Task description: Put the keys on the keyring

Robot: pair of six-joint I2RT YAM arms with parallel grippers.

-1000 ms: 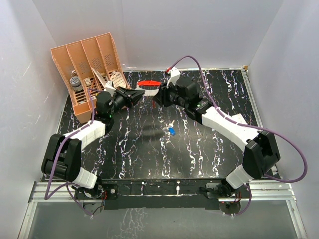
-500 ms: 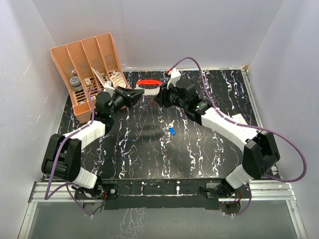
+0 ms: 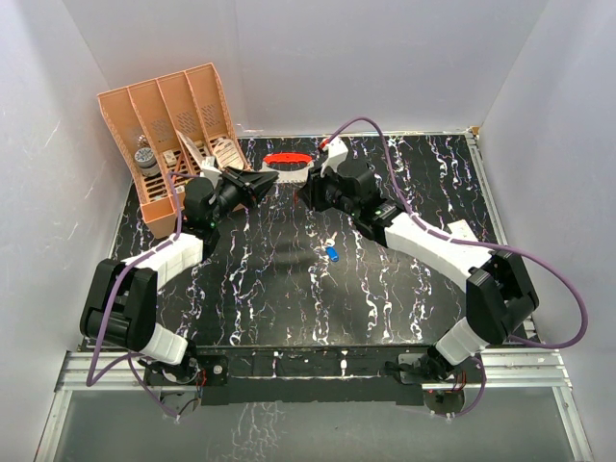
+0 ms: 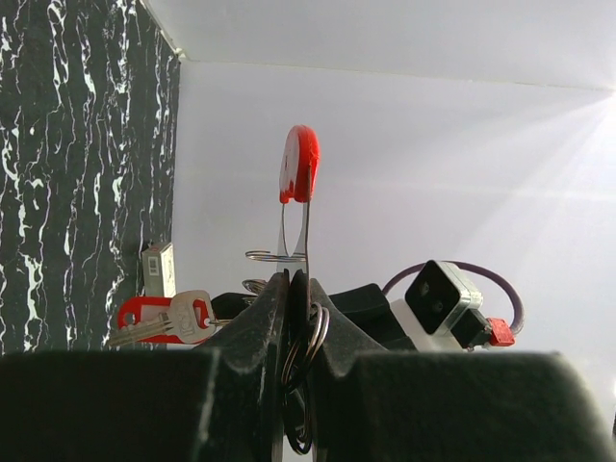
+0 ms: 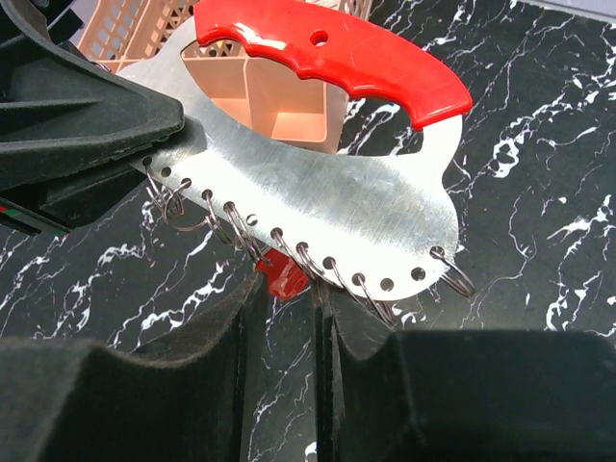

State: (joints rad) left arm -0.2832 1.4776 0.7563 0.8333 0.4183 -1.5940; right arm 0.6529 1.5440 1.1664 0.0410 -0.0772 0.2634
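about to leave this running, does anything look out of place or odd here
Only the blue key: it lies loose on the table, apart from the keyring that the left fingers hold up, with the red key between the right fingers. Nothing looks spilled or damaged.

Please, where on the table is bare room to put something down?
Bare: the near middle of the table, nearer than the blue key; also the far right corner. Crowded: the far left, around the orange rack and the red-handled plate.
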